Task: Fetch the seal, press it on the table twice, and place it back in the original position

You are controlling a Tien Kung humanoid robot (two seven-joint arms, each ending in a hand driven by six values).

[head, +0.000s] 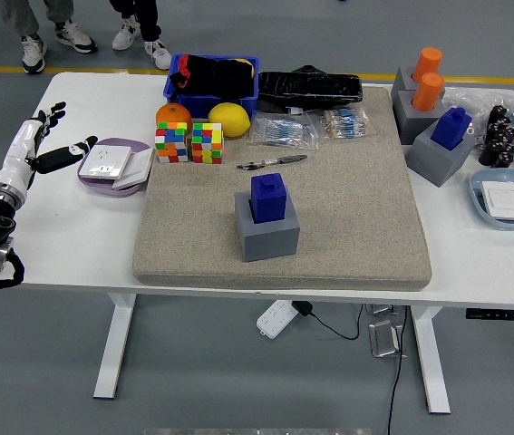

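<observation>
1. One blue seal (pixel 267 197) stands upright in a grey holder (pixel 267 232) near the middle of the beige mat (pixel 329 217); its long axis is vertical, with the narrower knob on top.
2. The mat lies on the white counter (pixel 66 236), covering most of its middle.
3. Just behind the seal a pen (pixel 272 163) lies across the mat, its length running left to right.
4. Behind and to the left of the seal sit two colour cubes (pixel 189 142) side by side, with an orange (pixel 173 115) and a lemon (pixel 229 119) just behind them.
5. A blue bin (pixel 212 77) with dark contents is behind those fruits.
6. Well to the left of the seal, off the mat, a lilac dish (pixel 111 165) holds a white block.
7. The left hand (pixel 41 136) hovers at the counter's left edge, just beside the dish, well apart from the seal, fingers spread and grasping nothing.
8. To the right of the seal, at the mat's right edge, a second blue seal (pixel 452 128) stands in its own grey holder, with two orange seals (pixel 428 77) behind it.
</observation>
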